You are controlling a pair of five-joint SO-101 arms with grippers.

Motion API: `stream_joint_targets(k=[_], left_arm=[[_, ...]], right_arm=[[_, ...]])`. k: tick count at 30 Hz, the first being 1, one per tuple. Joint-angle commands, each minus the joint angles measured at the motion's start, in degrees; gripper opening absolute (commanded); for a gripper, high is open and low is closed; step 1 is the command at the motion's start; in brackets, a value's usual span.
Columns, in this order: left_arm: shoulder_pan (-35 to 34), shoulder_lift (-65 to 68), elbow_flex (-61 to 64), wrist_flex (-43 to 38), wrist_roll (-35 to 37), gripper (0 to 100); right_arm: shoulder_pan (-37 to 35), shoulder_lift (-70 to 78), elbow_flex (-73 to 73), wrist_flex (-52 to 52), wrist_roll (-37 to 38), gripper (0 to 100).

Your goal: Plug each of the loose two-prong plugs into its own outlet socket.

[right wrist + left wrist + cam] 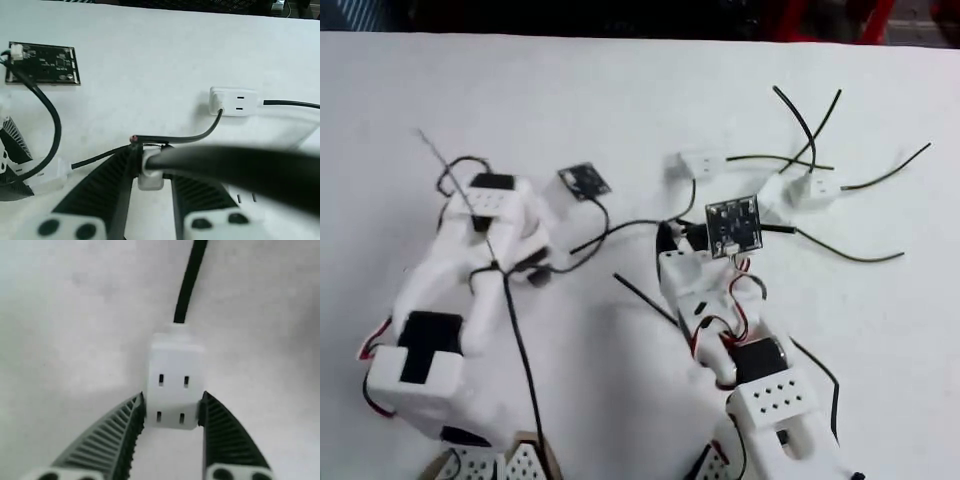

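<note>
Left end effector (172,406): dark grey ribbed fingers (120,432), clamped on the two sides of a white plastic outlet block (175,365). We count two pairs of slots on the block's face. A black round cord (189,280) leaves its far end and runs off across the white table (60,315).

Right end effector (150,161): black ribbed fingers (107,185), closed around a small white plug (148,175). We cannot make out the plug's prongs. A thin black cord (185,136) starts at the fingertips and runs toward the next item.

Second white outlet block (234,102): flat on the table beyond the right end effector, apart from it. One pair of slots faces up, and its own black cord leads away along the table.

Third white block (812,190): on the table farther to the right in the high view, among loose black cords. We cannot tell its type.

Dark rectangular circuit board (42,64): on a black cable, above the table on the left arm's side.

Position: in the high view we see both end effectors low over the table's middle, near each other and not touching.
</note>
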Motion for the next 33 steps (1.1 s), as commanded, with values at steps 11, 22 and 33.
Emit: stream_joint_targets(k=[11,22,33], left_arm=[[13.8,-0.1,-3.6,-2.7,21.7,6],[14.4,-0.2,-3.6,-2.5,30.2,25],[12.7,-16.4,-3.0,4.4,30.3,28]], right_arm=[[4.2,-1.8,-1.0,-1.3,-0.4,1.7],[4.3,-1.8,-1.0,-1.3,-0.4,1.7],[4.2,-1.7,-1.0,-1.3,-0.4,1.7]])
